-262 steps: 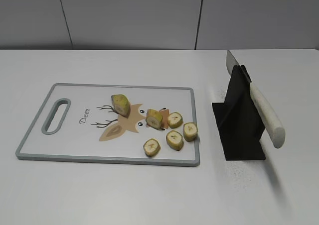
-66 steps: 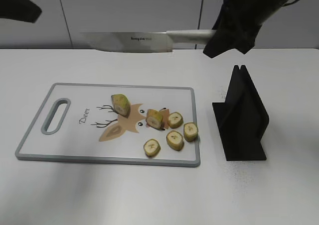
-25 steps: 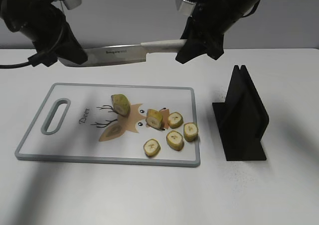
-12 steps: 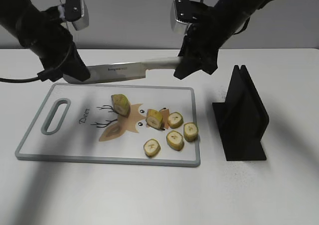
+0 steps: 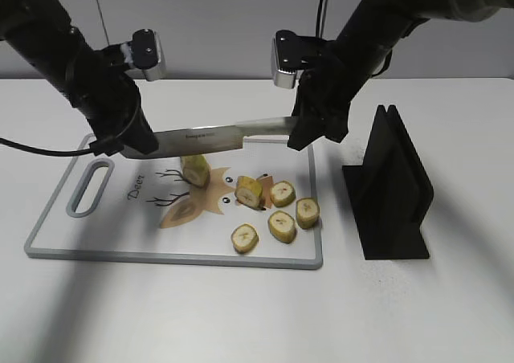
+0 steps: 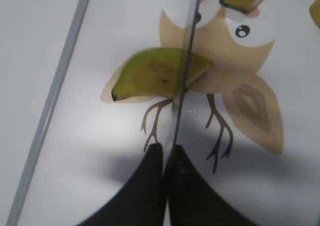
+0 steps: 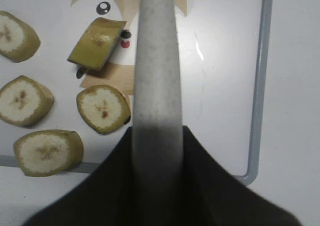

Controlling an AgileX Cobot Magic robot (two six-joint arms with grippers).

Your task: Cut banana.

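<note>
The banana (image 5: 194, 171), a stubby yellow-green end chunk, lies on the cutting board (image 5: 112, 234). The knife (image 5: 201, 138) hangs level right over it, edge down. In the left wrist view the thin blade (image 6: 188, 46) crosses the banana (image 6: 150, 78) near its cut end; I cannot tell whether it has bitten in. My left gripper (image 5: 128, 144) (image 6: 167, 149) is shut on the blade's tip. My right gripper (image 5: 309, 132) (image 7: 157, 132) is shut on the pale knife handle (image 7: 155, 61).
Several round slices (image 5: 281, 226) (image 7: 102, 108) and an upright spotted chunk (image 5: 249, 192) (image 7: 95, 43) lie on the board's right half. A black knife stand (image 5: 389, 190) stands on the table to the right of the board.
Both grippers have carried the knife down and toward the front, from above the board's far edge to the top of the banana.
</note>
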